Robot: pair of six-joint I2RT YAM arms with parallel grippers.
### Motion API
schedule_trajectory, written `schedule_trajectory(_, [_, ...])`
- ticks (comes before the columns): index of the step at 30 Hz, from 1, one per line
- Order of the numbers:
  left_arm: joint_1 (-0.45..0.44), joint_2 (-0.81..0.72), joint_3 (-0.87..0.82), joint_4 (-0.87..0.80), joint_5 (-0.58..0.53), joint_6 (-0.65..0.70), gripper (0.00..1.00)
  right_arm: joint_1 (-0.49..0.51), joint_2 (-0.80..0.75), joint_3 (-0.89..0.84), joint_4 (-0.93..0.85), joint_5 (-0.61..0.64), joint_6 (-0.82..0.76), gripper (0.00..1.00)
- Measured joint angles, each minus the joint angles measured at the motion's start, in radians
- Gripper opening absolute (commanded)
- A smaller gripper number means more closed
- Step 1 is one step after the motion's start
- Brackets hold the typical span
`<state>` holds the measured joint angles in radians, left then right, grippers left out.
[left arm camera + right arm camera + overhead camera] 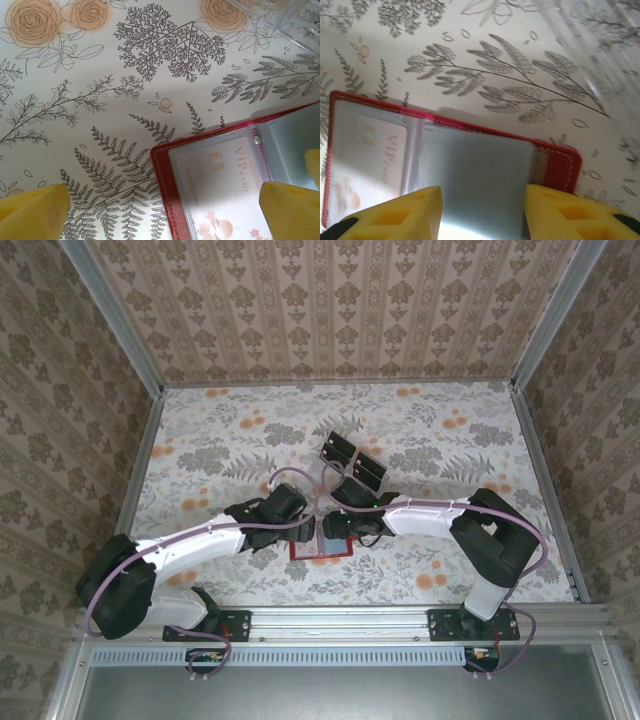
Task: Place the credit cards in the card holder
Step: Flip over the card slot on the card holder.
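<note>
The red card holder (pixel 325 552) lies open on the flowered table between both grippers. In the left wrist view the card holder (pixel 172 195) has a pale VIP credit card (pixel 225 175) tucked in its clear pocket. My left gripper (pixel 162 215) stands open wide just above it, its yellow fingertips (pixel 35 212) astride the holder's corner. In the right wrist view the card holder (pixel 555 160) shows that card (pixel 365 160) on the left and a grey pocket (pixel 475 170) on the right. My right gripper (pixel 482 215) is open over that pocket, gripping nothing. Four black credit cards (pixel 352 462) stand further back.
A clear plastic stand (pixel 285 20) sits just beyond the holder, also at the top right of the right wrist view as the clear stand (pixel 590 50). Patterned walls with metal rails (pixel 140 470) close in the table on three sides.
</note>
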<state>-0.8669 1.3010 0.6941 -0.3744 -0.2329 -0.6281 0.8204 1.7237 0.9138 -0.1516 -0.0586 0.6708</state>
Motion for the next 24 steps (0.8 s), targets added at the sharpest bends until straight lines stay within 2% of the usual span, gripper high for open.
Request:
schedule_trajectory(10, [-0.005,-0.013,-0.032,0.002,0.0,-0.001,1.0,0.024,0.012,0.001,0.056,-0.023,0.047,0.49])
schedule_trajectory(18, [-0.005,-0.014,-0.033,0.008,0.0,-0.001,1.0,0.028,-0.061,0.004,-0.032,0.022,0.032,0.49])
schedule_trajectory(24, [-0.005,-0.014,-0.033,0.008,0.0,-0.001,1.0,0.036,-0.06,0.031,-0.059,0.025,0.013,0.47])
